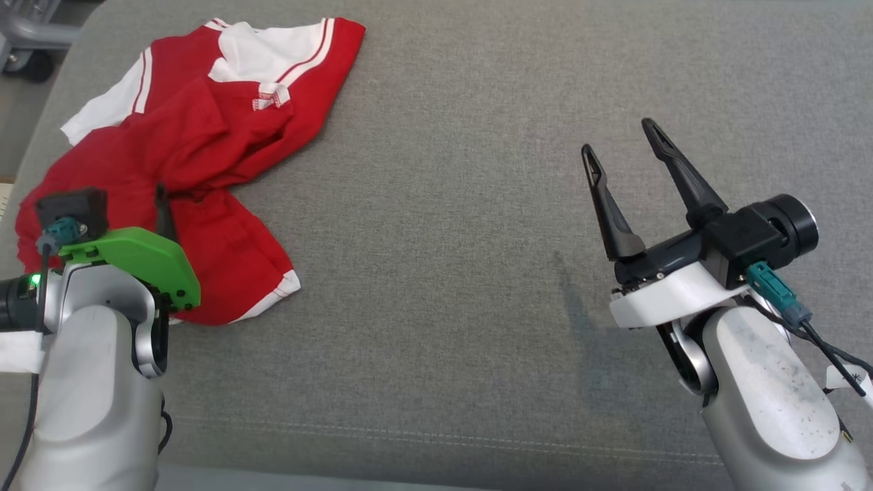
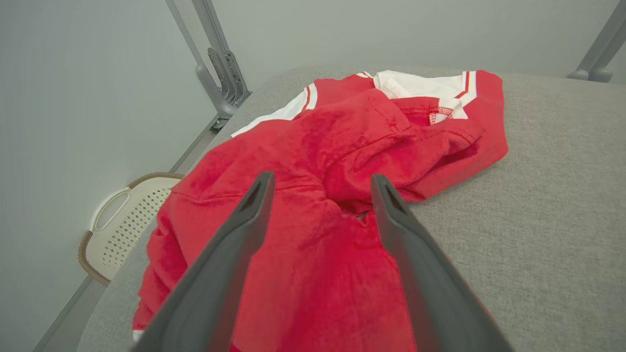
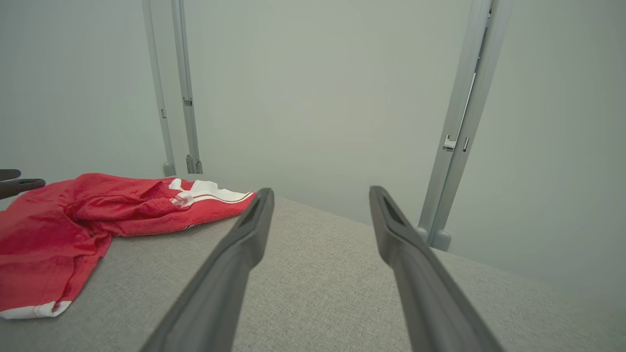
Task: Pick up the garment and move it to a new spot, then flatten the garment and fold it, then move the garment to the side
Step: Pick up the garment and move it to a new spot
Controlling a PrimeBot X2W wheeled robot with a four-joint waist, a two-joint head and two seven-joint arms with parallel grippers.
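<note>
While the head view is up, largest item first? (K)

Bench (image 1: 477,170): grey woven cover, with a stitched seam along its near edge. (M)

Garment? (K)

Garment (image 1: 198,143): red, with white sleeves and striped white trim. It lies crumpled on the left part of the bench and reaches the bench's left edge. The collar end is toward the far side of the bench, and a white-edged hem (image 1: 290,283) is toward the near side. (M)

Anything off the bench? (K)

Basket (image 2: 122,220): white and perforated, with a brown rim. It sits low beside the bench's left edge. Grey frame posts (image 2: 220,63) stand past the bench's far edge. (M)

Right tool? (K)

Right tool (image 1: 617,136): fingers spread wide with nothing between them. It hangs over the bare right part of the bench, well apart from the cloth. (M)

Left tool? (K)

Left tool (image 2: 320,181): fingers likewise apart and gripping nothing. It is over the left part of the bench, directly above the red folds. I cannot tell whether the tips touch the cloth. (M)

Smallest? (K)

Collar tag (image 1: 269,99): white, with red stitching. (M)
</note>
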